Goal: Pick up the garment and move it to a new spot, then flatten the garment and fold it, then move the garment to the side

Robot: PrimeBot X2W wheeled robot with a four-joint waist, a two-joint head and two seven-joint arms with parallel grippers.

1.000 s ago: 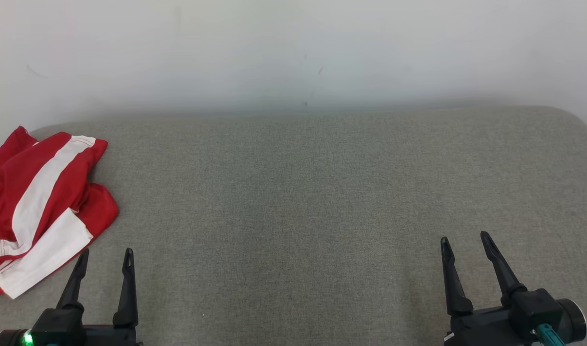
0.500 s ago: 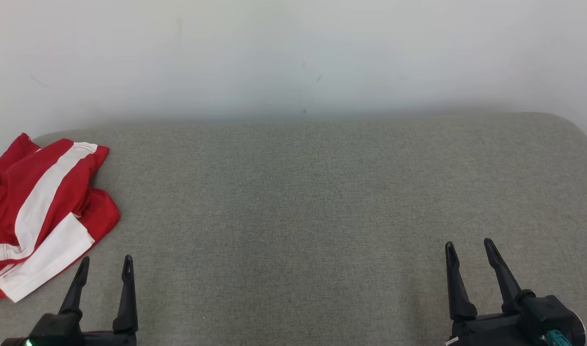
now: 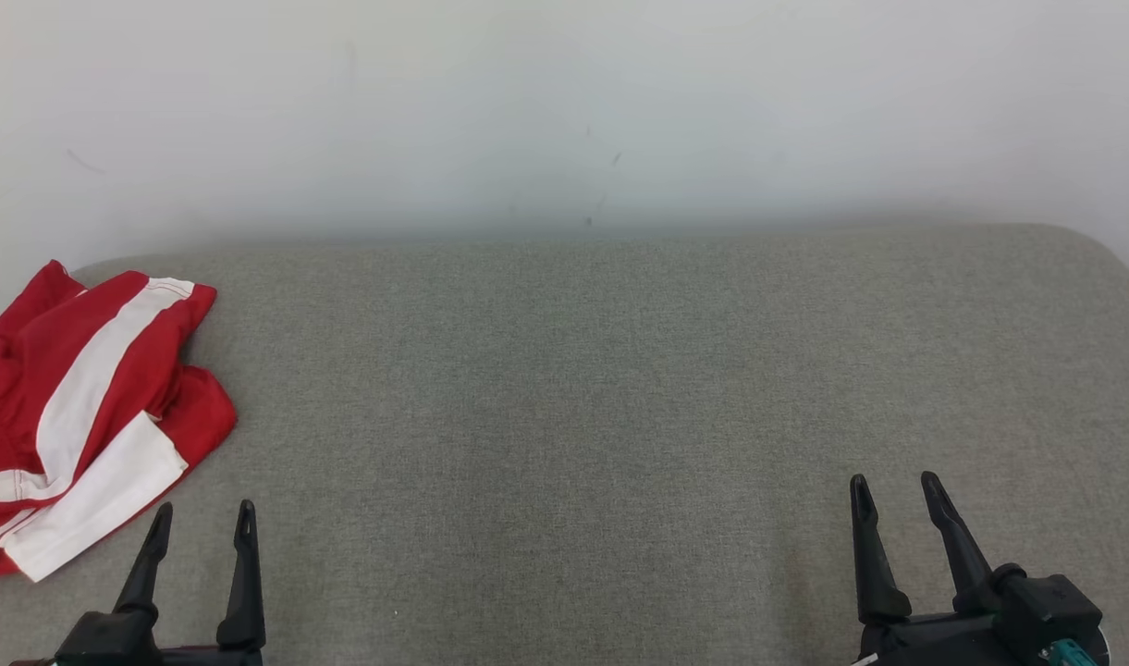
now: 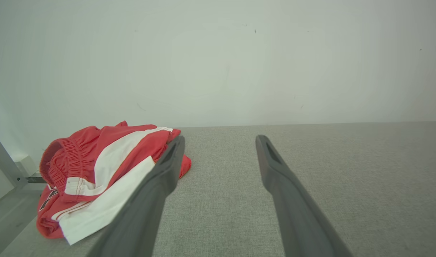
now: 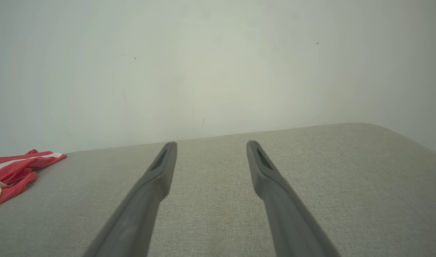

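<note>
The garment (image 3: 83, 416) is a pair of red shorts with broad white stripes, lying crumpled at the far left of the grey fabric surface (image 3: 564, 398). In the left wrist view the garment (image 4: 96, 175) shows its elastic waistband to the left of the fingers. My left gripper (image 3: 202, 518) stands open at the lower left, just right of the garment's near corner and apart from it. At the lower right my right gripper (image 3: 892, 490) is open with nothing between its fingers. The right wrist view catches the garment (image 5: 14, 171) at its left edge.
A plain white wall (image 3: 564, 111) rises behind the surface. The surface rounds off at its far right corner (image 3: 1096, 254). In the left wrist view a metal frame bar (image 4: 3, 160) and lower floor lie beyond the surface's left edge.
The whole head view has shifted slightly downward, so the camera moved. Both grippers sit a little lower in the picture and stay open. The garment lies as before.
</note>
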